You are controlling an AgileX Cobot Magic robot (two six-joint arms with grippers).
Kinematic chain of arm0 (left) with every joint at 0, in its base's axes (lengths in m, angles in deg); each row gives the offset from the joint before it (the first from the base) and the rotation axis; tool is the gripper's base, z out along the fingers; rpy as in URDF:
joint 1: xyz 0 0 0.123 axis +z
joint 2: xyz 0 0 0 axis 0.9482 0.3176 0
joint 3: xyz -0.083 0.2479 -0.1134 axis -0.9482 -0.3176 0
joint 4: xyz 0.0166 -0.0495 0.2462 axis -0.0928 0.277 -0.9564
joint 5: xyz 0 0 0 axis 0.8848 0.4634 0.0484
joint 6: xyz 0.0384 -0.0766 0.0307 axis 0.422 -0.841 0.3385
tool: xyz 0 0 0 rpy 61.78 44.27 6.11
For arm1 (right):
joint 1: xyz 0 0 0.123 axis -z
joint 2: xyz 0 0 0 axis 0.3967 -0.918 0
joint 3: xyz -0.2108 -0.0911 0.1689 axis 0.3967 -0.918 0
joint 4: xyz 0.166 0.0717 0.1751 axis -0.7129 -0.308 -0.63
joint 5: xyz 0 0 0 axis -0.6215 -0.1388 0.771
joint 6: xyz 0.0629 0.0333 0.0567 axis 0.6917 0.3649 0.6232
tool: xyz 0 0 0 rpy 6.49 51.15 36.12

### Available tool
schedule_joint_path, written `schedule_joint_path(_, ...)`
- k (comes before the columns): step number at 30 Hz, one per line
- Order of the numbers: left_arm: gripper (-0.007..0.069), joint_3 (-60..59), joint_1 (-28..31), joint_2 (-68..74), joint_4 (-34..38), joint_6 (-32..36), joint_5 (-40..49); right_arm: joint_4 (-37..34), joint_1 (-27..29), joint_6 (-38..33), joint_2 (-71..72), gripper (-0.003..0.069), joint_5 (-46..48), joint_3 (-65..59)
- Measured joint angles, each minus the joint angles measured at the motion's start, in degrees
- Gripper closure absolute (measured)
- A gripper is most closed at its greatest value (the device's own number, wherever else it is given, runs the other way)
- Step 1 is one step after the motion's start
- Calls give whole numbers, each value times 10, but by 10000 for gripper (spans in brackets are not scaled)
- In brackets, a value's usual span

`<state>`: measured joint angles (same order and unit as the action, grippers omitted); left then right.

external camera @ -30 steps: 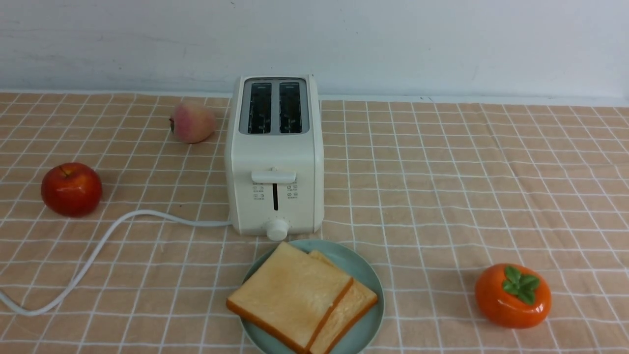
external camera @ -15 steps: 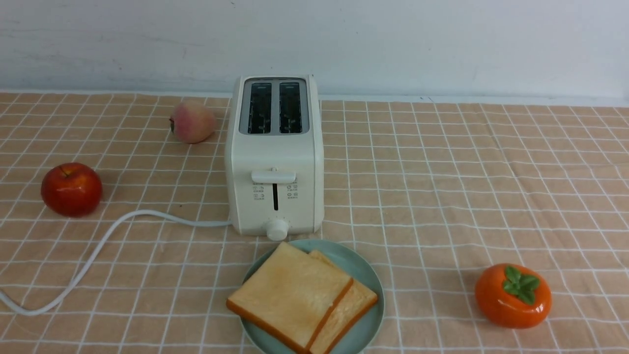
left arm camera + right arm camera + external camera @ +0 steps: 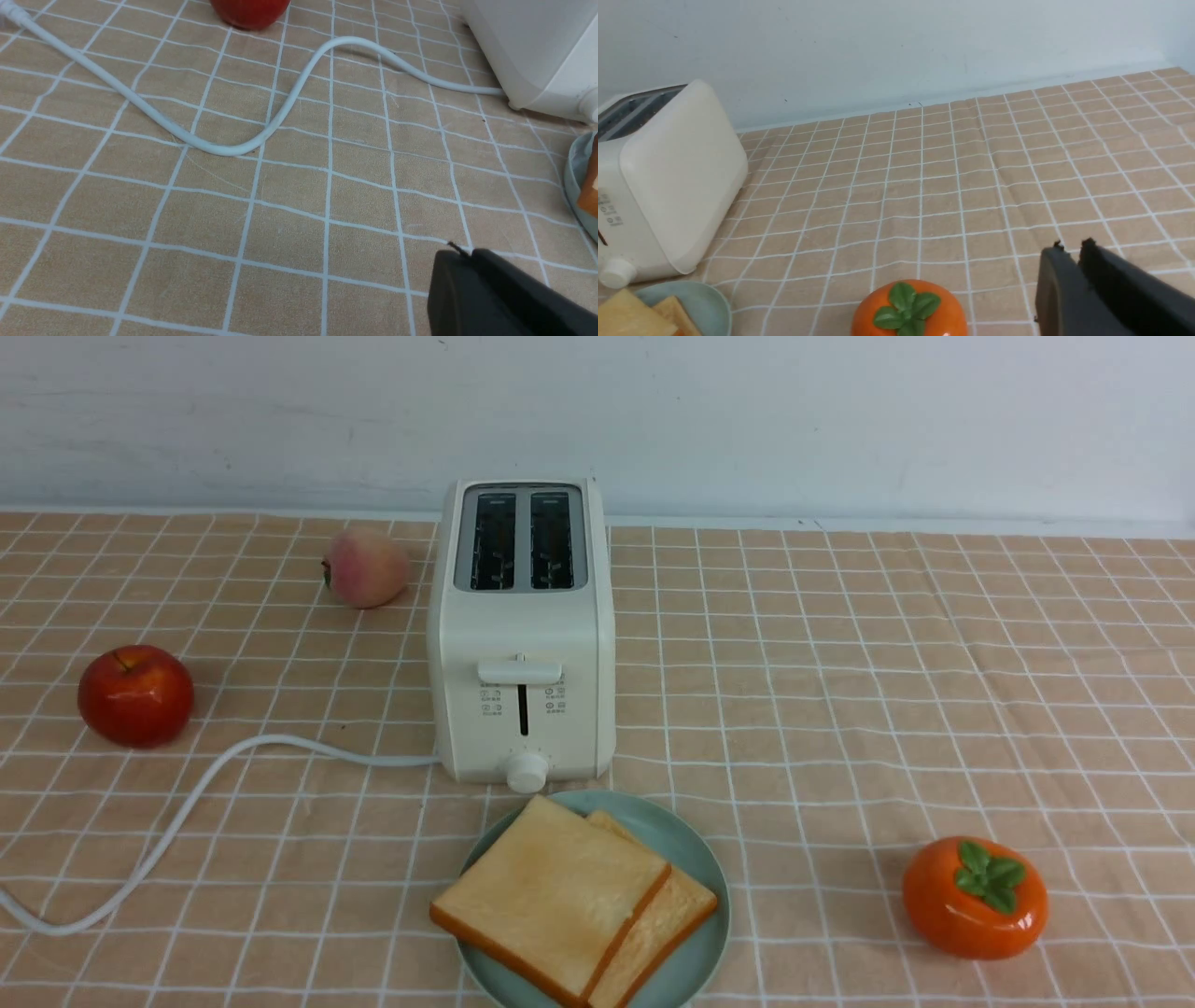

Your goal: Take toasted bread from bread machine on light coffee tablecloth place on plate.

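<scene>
Resting on your plate [image 3: 680, 840], two toast slices [image 3: 560, 896] are overlapping; your left claw [image 3: 468, 254] is hanging closed, right claw [image 3: 1073, 247] slightly parted.

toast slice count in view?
2, both on the plate: the upper slice lies over the lower slice, which shows only partly. More beneath can't be ruled out.
</scene>
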<state>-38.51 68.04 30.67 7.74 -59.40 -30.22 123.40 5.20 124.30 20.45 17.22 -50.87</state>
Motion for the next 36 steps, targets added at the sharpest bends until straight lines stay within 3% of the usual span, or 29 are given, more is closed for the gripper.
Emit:
schedule_joint_path(4, 607, 0, 0, 0, 0, 0, 0, 34, 0, -2, 0, 594, 0, -2)
schedule_joint_path(8, 606, 0, 2, 0, 0, 0, 0, -2, 3, -49, 0, 589, 5, -2)
schedule_joint_path(11, 606, 0, 2, 0, 0, 0, 0, -115, 28, -152, 0, 586, 13, -3)
schedule_joint_path(12, 606, 0, 2, 0, 0, 0, 0, -188, 55, -228, 0, 584, 14, -4)
schedule_joint_path(13, 606, 0, 2, 0, 0, 0, 0, -197, 55, -237, 0, 584, 14, -4)
schedule_joint_path(17, 606, 0, 2, 0, 0, 0, 0, -371, 137, -445, 0, 579, 22, -5)
schedule_joint_path(21, 606, 0, 2, 0, 0, 0, 0, -442, 193, -538, 0, 574, 26, -5)
schedule_joint_path(25, 599, 0, 2, 0, 0, 0, 0, -462, 229, -561, 0, 573, 54, -5)
schedule_joint_path(30, 593, 0, 2, 0, 0, 0, 0, -452, 233, -562, 23, 573, 123, -10)
schedule_joint_path(36, 589, 0, 2, 0, 0, 0, -1, -440, 233, -564, 87, 570, 112, -45)
